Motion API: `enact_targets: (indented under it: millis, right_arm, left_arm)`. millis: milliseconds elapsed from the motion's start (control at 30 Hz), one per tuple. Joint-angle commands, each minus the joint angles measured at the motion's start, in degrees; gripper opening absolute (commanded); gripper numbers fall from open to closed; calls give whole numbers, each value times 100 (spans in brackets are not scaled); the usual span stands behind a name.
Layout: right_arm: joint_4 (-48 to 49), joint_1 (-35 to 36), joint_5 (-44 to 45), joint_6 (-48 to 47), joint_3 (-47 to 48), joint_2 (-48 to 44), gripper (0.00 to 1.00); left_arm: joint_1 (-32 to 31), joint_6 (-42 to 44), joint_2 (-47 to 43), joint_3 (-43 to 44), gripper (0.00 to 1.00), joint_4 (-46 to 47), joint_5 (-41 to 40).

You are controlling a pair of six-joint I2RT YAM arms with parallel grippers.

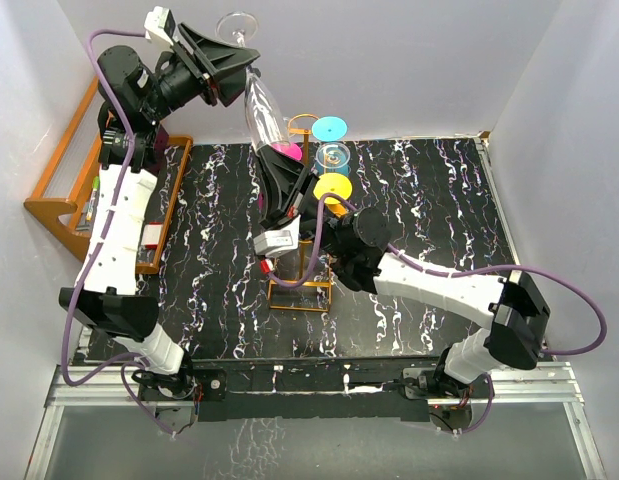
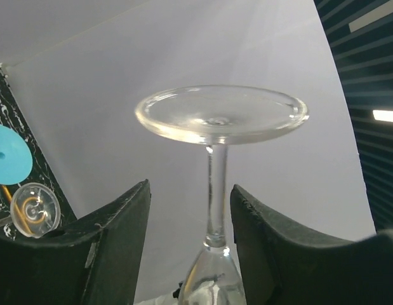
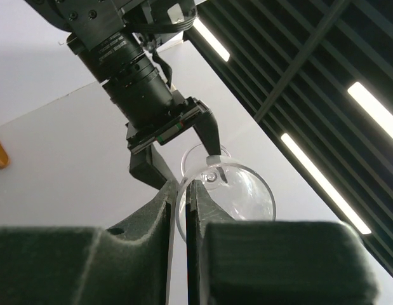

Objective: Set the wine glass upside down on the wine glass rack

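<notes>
The clear wine glass (image 1: pixel 259 110) is held high in the air, foot up and bowl down. My right gripper (image 1: pixel 267 152) is shut on the bowl's rim from below; in the right wrist view the rim (image 3: pixel 181 203) sits pinched between the fingers of that gripper (image 3: pixel 183 187). My left gripper (image 2: pixel 190 187) straddles the stem (image 2: pixel 216 190) just under the foot (image 2: pixel 220 114), open, with a gap on each side of the stem, narrower on the right. The golden wire wine glass rack (image 1: pixel 299 292) stands mid-table, below and right of the glass.
The rack carries glasses with cyan (image 1: pixel 330 128), yellow (image 1: pixel 332 187) and pink (image 1: pixel 285 150) feet, plus a clear one (image 1: pixel 334 155). A brown wooden shelf (image 1: pixel 64 190) stands at the left wall. White walls close in the black marbled table (image 1: pixel 429 200).
</notes>
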Motion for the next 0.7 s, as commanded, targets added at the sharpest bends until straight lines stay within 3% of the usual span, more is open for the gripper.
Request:
enact_targets:
  millis: [0,67,200,267,467,667]
  right_arm:
    - [249,2,94,-147,309,-1,8]
    - [241,2,129,-147,289,14,8]
    - [202,2,139,-168,286,34,8]
    - [174,10,147,-182,281,34,8]
    - [60,11,20,-155,260,2,8]
    - [-305,11,-322,-82,230,-73,8]
  left_arm:
    - [-53,24,-164,377,50,281,-11]
    - [-54,29,-176,381,45,290,12]
    - [-61,96,-201,398,18,373,41]
    - [-63,103,-212,399,11,444,77]
    - [-58,186,-205,439,0,673,212]
    - [-62,459,-191,485,0,1122,503]
